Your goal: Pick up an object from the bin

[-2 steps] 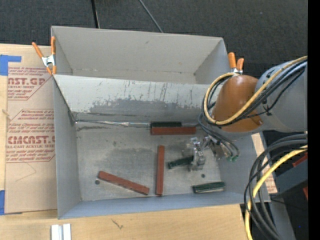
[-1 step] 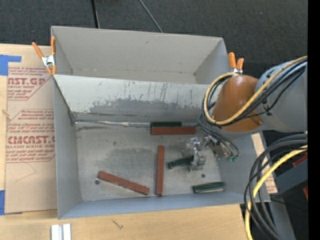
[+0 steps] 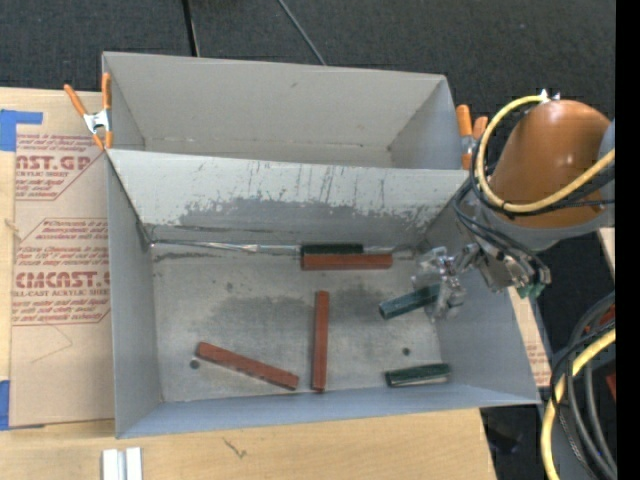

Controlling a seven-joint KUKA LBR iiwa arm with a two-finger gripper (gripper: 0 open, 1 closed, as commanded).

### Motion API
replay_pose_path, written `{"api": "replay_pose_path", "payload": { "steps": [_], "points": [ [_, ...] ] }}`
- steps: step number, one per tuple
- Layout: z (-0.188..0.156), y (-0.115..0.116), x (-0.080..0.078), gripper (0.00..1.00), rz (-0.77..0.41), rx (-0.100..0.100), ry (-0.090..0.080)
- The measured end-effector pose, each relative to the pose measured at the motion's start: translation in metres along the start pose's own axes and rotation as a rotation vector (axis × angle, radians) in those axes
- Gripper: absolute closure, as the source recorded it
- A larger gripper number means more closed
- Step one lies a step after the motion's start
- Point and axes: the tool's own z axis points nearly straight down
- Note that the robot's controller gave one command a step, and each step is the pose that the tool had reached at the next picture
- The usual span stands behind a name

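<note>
Low at right in the bin (image 3: 230,313), jaws touch a green bar (image 3: 403,307).

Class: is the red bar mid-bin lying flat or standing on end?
Lying flat: the red bar shows its whole length along the bin floor, its near end beside a slanted red bar.

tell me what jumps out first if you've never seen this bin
The arm's orange-domed wrist looms at the grey metal bin's right rim, its gripper low by the end of a small dark green bar. Three long reddish-brown bars stand out on the floor: one along the back wall, one mid-floor, one slanted front left.
</note>
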Motion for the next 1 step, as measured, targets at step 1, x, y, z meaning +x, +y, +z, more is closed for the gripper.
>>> {"api": "replay_pose_path", "payload": {
  "steps": [1],
  "points": [
    [0.0, 0.0001, 0.0, 1.0, 0.0, 0.0, 0.0]
  ]
}}
